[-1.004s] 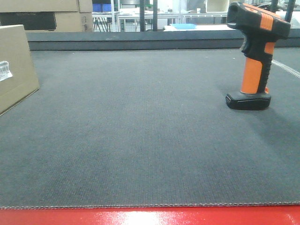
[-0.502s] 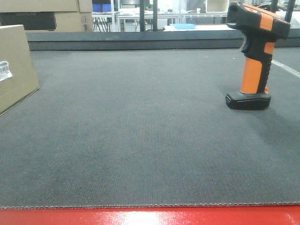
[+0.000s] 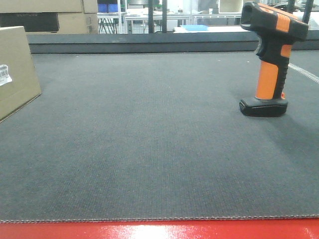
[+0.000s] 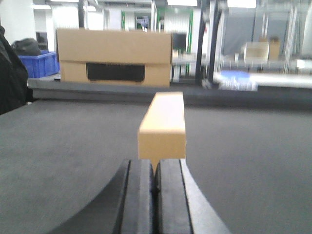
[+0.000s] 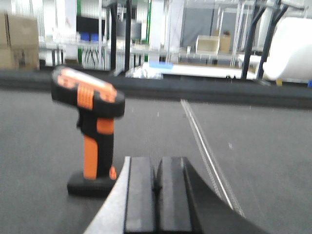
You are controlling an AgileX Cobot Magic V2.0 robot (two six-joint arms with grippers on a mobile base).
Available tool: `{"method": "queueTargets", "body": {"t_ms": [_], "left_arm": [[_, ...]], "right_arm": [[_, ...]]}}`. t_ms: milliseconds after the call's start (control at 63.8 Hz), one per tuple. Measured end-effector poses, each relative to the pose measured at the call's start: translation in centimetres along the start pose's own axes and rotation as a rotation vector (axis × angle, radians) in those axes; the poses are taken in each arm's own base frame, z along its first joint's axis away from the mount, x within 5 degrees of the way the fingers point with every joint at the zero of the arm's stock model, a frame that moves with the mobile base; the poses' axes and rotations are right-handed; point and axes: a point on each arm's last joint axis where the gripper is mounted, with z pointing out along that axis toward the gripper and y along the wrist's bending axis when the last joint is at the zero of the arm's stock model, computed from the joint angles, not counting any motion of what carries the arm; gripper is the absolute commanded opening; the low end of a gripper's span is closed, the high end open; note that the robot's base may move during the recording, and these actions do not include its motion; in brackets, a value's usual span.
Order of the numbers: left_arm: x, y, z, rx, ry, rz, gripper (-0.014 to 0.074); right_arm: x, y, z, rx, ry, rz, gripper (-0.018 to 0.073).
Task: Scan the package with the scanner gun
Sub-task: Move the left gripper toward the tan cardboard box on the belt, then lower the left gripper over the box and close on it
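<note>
Two task items are set well apart on the dark mat (image 3: pixel 149 149). The scanner gun (image 3: pixel 271 59) is stood upright on its flat base at the right of the front view. The package (image 3: pixel 17 69) is cut off by the left edge, with its white label (image 3: pixel 4 74) on the face that is shown. This spacing is judged to give each arm its own item: the gun before the right arm, the box before the left, and the label left uncovered for a beam.

In the right wrist view the right gripper (image 5: pixel 156 168) is seen at the lower centre, its jaws pressed together with nothing between them. The gun is stood to the left of it, near but not touched.

In the left wrist view the left gripper (image 4: pixel 155 168) is likewise closed and empty. The package is seen end-on just above the fingertips, apparently beyond them, though contact cannot be ruled out. A brown box with a black panel (image 4: pixel 114 58) is seen behind, toward the upper left.
</note>
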Motion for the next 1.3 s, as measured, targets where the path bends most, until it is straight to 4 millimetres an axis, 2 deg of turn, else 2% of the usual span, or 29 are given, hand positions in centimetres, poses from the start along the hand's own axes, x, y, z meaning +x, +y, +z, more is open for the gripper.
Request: {"method": "queueTargets", "body": {"t_ms": [47,141,251,361,471,596,659,721,816,847,941,1098,1302], "left_arm": [[-0.5,0.1,0.0,-0.010,-0.051,-0.034,-0.0111],[-2.5,0.1,-0.1,-0.010,-0.111,-0.059,-0.0111],[-6.8,-0.2,-0.6,0.012,-0.166,-0.057,-0.0111],[-11.4,-0.5,-0.8,0.029,-0.144,0.010,-0.0104],[-15.2,-0.7,-0.1,0.030,-0.058,0.077,-0.0015],[-18.1,-0.8,2.0,0.031,0.058,0.103,0.0199],[-19.5,-0.8,3.3,0.033,0.102,0.106,0.0316],[-19.9,-0.8,4.9,0.036,0.162,0.108,0.0429],[-20.2,-0.9,6.7,0.042,0.217,0.109,0.0571],[-20.1,-0.9,7.3,0.045,0.235,0.109,0.0593],[-19.9,-1.0,8.9,0.050,0.306,0.109,0.0586],[-20.5,-1.0,11.6,0.035,0.506,0.056,0.0570],[-21.3,-0.5,17.7,0.012,0.809,0.087,0.0570]], "right_arm": [[-0.4,0.0,0.0,0.001,-0.017,0.014,-0.0153],[-3.6,0.0,-0.3,-0.002,-0.105,0.023,-0.0153],[-8.4,0.1,-1.3,-0.009,-0.217,0.023,-0.0153],[-12.1,0.2,-1.3,-0.018,-0.226,0.019,-0.0128],[-14.8,0.3,0.3,-0.022,-0.186,0.016,0.0029],[-16.8,0.4,3.0,-0.022,-0.128,0.017,0.0328],[-17.2,0.4,4.5,-0.021,-0.091,0.017,0.0470],[-17.2,0.4,6.0,-0.021,-0.048,0.017,0.0571],[-16.4,0.4,8.0,-0.020,0.027,0.016,0.0570],[-16.1,0.4,8.5,-0.020,0.050,0.016,0.0570],[-15.1,0.4,9.9,-0.020,0.117,0.017,0.0570],[-14.3,0.4,10.9,-0.022,0.162,0.017,0.0570],[-14.3,1.0,10.9,-0.063,0.168,0.018,0.0570]]}}
